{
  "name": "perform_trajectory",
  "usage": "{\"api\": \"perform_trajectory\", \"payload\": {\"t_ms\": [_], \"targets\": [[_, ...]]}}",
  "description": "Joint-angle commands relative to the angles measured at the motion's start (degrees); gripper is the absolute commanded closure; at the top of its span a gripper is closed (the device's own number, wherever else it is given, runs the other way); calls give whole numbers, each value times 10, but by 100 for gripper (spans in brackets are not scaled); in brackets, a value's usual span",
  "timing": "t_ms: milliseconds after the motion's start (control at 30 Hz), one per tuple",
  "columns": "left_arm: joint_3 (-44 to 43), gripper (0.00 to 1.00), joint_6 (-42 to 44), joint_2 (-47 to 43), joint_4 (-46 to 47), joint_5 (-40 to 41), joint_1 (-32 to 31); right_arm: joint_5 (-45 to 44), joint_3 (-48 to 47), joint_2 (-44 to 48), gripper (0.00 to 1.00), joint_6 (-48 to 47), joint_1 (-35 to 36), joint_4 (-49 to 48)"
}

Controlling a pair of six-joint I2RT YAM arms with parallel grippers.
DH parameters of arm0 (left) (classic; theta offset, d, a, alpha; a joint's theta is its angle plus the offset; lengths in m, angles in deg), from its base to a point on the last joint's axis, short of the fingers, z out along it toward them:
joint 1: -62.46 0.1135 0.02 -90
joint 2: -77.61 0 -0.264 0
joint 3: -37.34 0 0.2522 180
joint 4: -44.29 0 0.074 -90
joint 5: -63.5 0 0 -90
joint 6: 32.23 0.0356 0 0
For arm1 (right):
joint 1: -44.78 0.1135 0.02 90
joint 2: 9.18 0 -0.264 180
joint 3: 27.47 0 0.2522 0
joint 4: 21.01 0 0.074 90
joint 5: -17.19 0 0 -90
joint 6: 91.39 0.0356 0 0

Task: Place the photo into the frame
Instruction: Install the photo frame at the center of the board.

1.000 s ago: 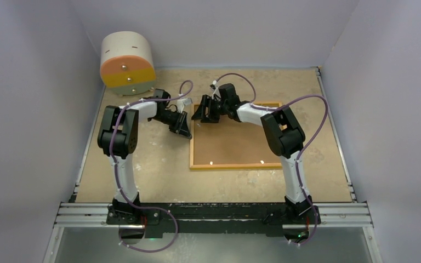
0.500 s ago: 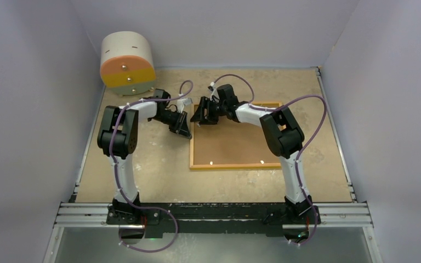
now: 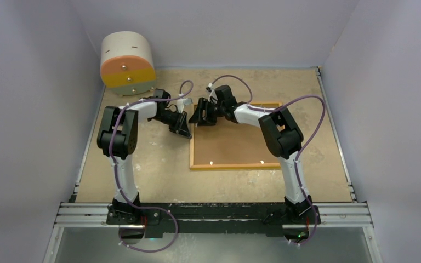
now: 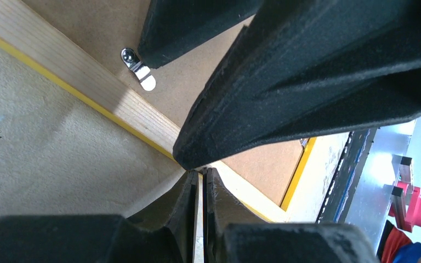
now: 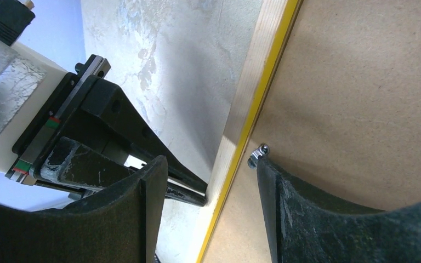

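Frame (image 3: 234, 166) corner at 10 o'clock: both grippers meet here.

Left gripper (image 4: 200, 178): jaws pressed together, only a hairline pale slit between the fingers (image 4: 225, 213). Cannot tell whether anything thin sits in that slit. Tips rest against the frame's outer edge on its 9 o'clock side, low to the table (image 3: 159, 164).

Right gripper (image 5: 211, 161): jaws apart, gripping nothing. They straddle the frame's rim. One finger is outside over the table. The other is inside over the board (image 5: 362, 109), its tip right at a small metal clip (image 5: 257, 152) and seemingly touching it. The clip is fixed just inside the wood rim and slants toward it.

The two grippers are very close, the left at 9 o'clock of the right, nearly tip to tip.

The frame lies flat and back-up, just toward 3 o'clock of table centre. Its wood-coloured rim faces up, with a yellow line along the outer edge. The brown board fills the opening. Two more clips glint along the 6 o'clock side.

Photo: hidden in every view. Cannot tell whether it lies under the board.

Both arms reach in from their bases at 6 o'clock, elbows raised, purple cables looping over them.

A round drum (image 3: 127, 60) with an orange and yellow face stands at the table's 11 o'clock corner, well apart from the frame.
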Motion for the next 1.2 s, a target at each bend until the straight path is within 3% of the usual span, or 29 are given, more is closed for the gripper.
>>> {"api": "perform_trajectory", "payload": {"t_ms": [0,567,900,1167], "targets": [[12,92,31,-4,34,51,-11,19,-19,-10,37,16,11,16],[16,93,31,-9,33,50,-11,1,-2,-16,36,42,14,-18],[16,93,36,-12,28,52,-11,44,42,64,34,35,-2,-6],[17,93,36,-14,27,52,-11,24,45,47,34,13,-5,7]]}}
